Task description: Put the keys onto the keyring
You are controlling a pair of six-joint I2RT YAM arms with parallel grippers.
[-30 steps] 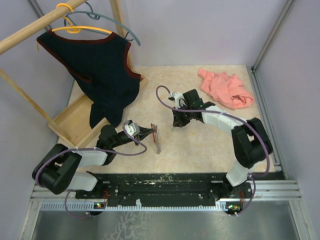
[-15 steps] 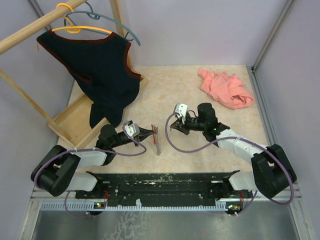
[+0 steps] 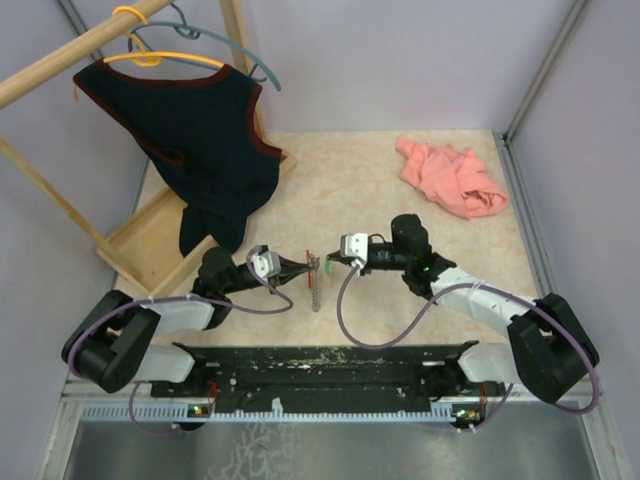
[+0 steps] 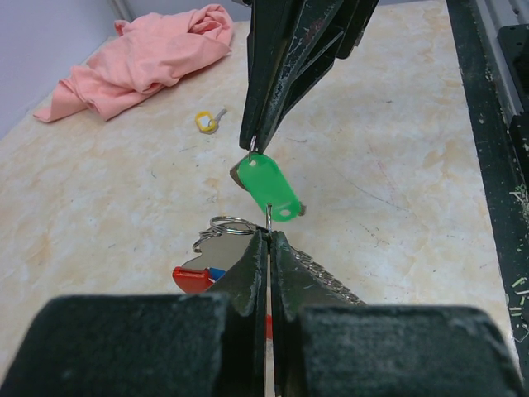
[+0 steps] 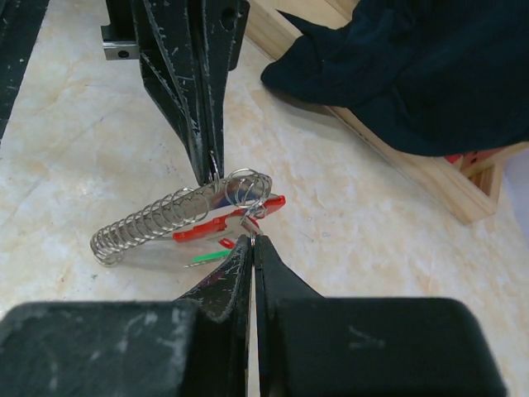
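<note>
The keyring point(image 3: 315, 288) hangs in the air over the table, a silvery coiled strip point(image 5: 153, 225) with a red tag point(image 5: 266, 204) and wire rings. My left gripper point(image 3: 303, 266) is shut on a thin ring of it, seen in the left wrist view point(image 4: 269, 234). My right gripper point(image 3: 326, 263) faces it tip to tip, shut on the small ring of a key with a green tag point(image 4: 269, 186), right against the keyring point(image 5: 250, 238). In the left wrist view the right gripper point(image 4: 252, 147) comes in from the top. A small yellow-tagged key point(image 4: 207, 121) lies farther back.
A pink cloth point(image 3: 450, 178) lies at the back right. A black vest point(image 3: 200, 130) hangs from a wooden rack whose base frame point(image 3: 150, 245) sits at the left. Pale lavender walls close in the table.
My right arm has swung from the table's middle forward and left, bringing the green-tagged key up to the left gripper's tips. The left gripper has stayed in place on the keyring.
</note>
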